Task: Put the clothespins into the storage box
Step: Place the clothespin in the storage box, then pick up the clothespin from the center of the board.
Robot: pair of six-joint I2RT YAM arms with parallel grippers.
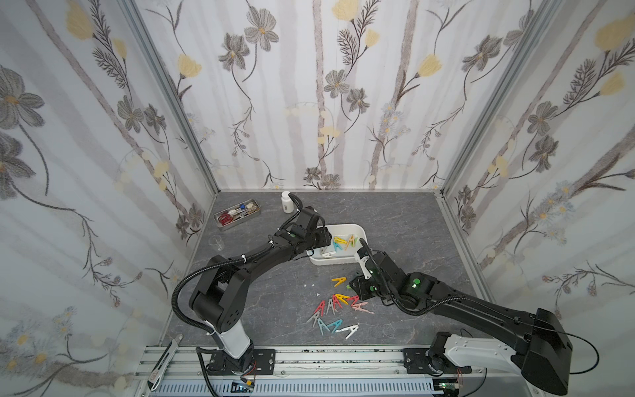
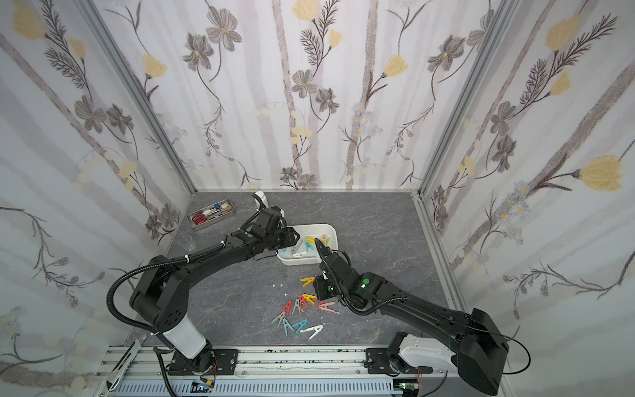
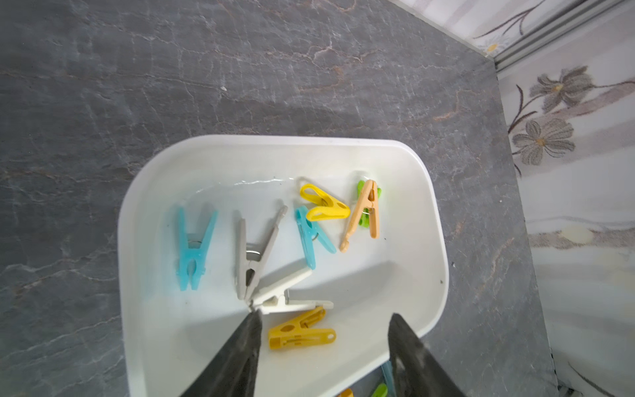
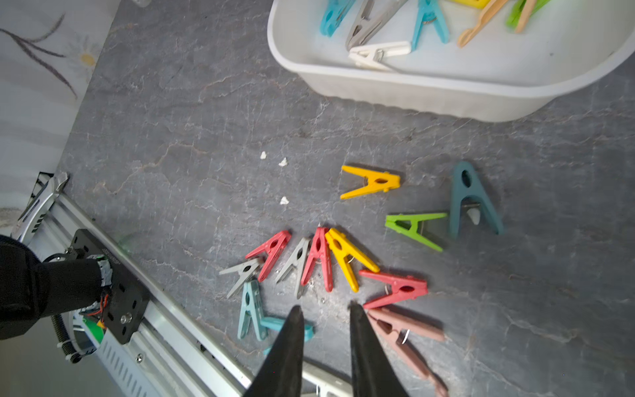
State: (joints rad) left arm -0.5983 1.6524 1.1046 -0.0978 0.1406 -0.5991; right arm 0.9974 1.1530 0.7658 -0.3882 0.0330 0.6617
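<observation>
The white storage box (image 3: 275, 139) (image 1: 330, 263) holds several clothespins: teal, grey, white (image 3: 288, 292), yellow, peach and green. My left gripper (image 3: 325, 315) hangs open over the box's near end, and a yellow clothespin (image 3: 302, 335) lies loose on the box floor between its fingers. More clothespins lie in a pile (image 4: 323, 257) (image 1: 335, 306) on the table in front of the box. A single yellow one (image 4: 372, 182), a green one (image 4: 414, 228) and a dark teal one (image 4: 472, 199) lie apart. My right gripper (image 4: 325, 306) hovers over the pile, jaws a little apart with nothing between them.
A grey metal tray (image 1: 237, 213) of scissors and tools, a white bottle (image 1: 286, 201) and a clear beaker (image 1: 216, 242) stand at the back left. Small white crumbs (image 4: 282, 161) lie beside the pile. The aluminium rail (image 1: 309, 361) runs along the table's front edge.
</observation>
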